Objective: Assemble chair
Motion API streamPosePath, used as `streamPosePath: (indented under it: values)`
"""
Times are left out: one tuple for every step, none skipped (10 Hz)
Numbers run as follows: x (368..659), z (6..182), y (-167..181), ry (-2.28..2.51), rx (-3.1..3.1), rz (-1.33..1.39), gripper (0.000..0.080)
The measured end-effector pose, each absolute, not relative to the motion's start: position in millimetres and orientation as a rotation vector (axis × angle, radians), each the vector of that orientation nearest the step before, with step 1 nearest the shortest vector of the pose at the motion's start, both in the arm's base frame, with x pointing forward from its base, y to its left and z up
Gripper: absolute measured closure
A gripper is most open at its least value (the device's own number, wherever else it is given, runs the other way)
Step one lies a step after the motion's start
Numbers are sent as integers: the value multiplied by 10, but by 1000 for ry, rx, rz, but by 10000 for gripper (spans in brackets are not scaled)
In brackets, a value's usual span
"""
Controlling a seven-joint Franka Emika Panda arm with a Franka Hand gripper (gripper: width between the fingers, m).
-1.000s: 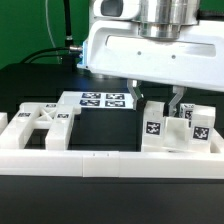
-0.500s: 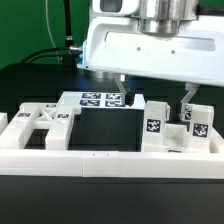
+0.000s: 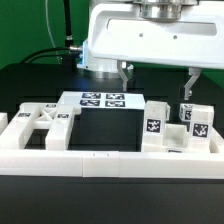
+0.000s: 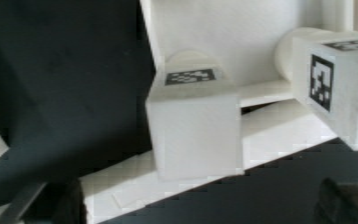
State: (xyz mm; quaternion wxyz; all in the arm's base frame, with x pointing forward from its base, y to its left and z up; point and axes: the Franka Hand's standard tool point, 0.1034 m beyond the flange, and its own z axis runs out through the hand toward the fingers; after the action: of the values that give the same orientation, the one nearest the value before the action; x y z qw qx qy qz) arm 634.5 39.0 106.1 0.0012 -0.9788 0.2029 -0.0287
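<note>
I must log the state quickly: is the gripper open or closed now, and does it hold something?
The gripper: open, fingers spread wide, holding nothing, above the chair block.

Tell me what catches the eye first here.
The open hand hangs above the tagged white blocks at the exterior view's right. A cut-out panel lies at that view's left, behind the low wall, with the marker board further back.
</note>
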Motion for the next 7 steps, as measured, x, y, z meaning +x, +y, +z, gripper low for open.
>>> streamPosePath:
  values:
    - [6345,1058,401,626,-3073,-102,151]
    - [6324,1052,435,591,-3076,-133,151]
    - [6266,1053,458,557,-3082,-127,151]
    - [6214,1058,474,513,-3088,-137,151]
    - [6140,1024,481,448,-3094,-188,151]
    - [6070,949,509,438,-3096,-209,151]
    - [6066,950,509,440,-3096,-196,151]
